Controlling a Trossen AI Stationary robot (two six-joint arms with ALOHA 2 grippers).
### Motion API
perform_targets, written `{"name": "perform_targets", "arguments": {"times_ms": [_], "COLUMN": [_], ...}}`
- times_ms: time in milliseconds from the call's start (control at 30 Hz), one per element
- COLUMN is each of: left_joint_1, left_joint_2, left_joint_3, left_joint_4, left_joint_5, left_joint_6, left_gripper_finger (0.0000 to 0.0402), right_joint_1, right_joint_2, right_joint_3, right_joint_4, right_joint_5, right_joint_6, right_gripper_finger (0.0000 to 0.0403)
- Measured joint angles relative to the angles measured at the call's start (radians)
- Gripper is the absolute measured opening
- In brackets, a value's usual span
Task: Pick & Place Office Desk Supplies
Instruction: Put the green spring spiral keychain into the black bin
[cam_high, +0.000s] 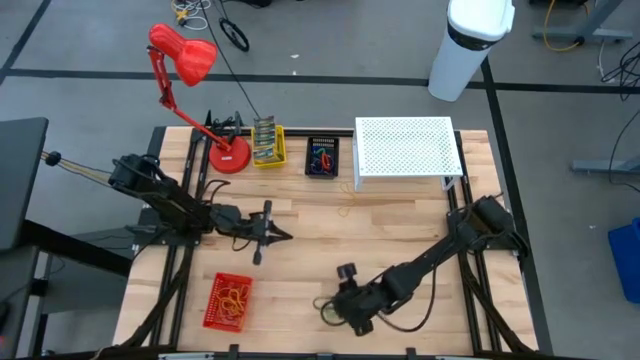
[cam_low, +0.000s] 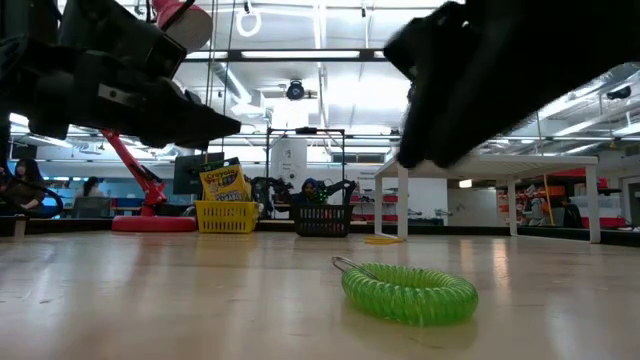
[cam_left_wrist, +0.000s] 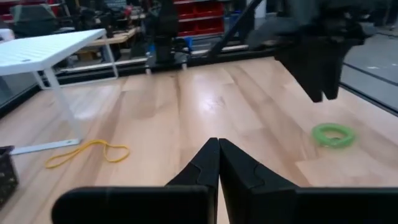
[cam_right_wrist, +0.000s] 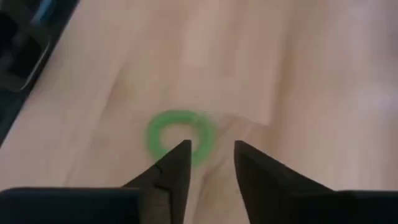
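Note:
A green coiled loop (cam_low: 410, 292) lies flat on the wooden table (cam_high: 400, 230) near its front edge, also seen as the loop (cam_right_wrist: 177, 134) in the right wrist view. My right gripper (cam_right_wrist: 211, 155) hangs open just above it and touches nothing; the high view shows this gripper (cam_high: 340, 306) by the loop (cam_high: 327, 313). My left gripper (cam_left_wrist: 217, 158) is shut and empty, held level over the table's left middle (cam_high: 275, 233). A yellow rubber band (cam_left_wrist: 87, 152) lies on the table beyond it.
A red basket (cam_high: 228, 300) of rubber bands sits at the front left. Along the far edge stand a red lamp (cam_high: 185, 60), a yellow basket (cam_high: 268, 143) with crayon boxes, a black basket (cam_high: 321, 158) with small clips, and a white perforated riser (cam_high: 405, 150).

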Motion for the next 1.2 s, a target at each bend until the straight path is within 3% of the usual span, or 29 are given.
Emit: {"name": "perform_targets", "arguments": {"times_ms": [167, 333, 667, 900, 1033, 1200], "left_joint_1": [0.0, 0.0, 0.0, 0.0, 0.0, 0.0], "left_joint_2": [0.0, 0.0, 0.0, 0.0, 0.0, 0.0], "left_joint_3": [0.008, 0.009, 0.009, 0.009, 0.009, 0.009], "left_joint_4": [-0.019, -0.029, -0.033, -0.033, -0.041, -0.041], "left_joint_5": [-0.006, -0.004, -0.006, -0.006, -0.006, -0.005], "left_joint_6": [-0.017, -0.02, -0.024, -0.024, -0.024, -0.026], "left_gripper_finger": [0.0012, 0.0012, 0.0013, 0.0013, 0.0013, 0.0013], "right_joint_1": [0.0, 0.0, -0.03, -0.062, -0.068, -0.072], "right_joint_2": [0.089, 0.147, 0.173, 0.233, 0.23, 0.229], "right_joint_3": [0.134, 0.204, 0.206, 0.208, 0.207, 0.207], "right_joint_4": [-0.153, -0.174, -0.172, -0.118, -0.113, -0.111], "right_joint_5": [-0.12, -0.162, -0.198, -0.315, -0.312, -0.282], "right_joint_6": [-0.159, -0.259, -0.346, -0.395, -0.419, -0.441], "right_gripper_finger": [0.014, 0.0141, 0.016, 0.0142, 0.0117, 0.0032]}}
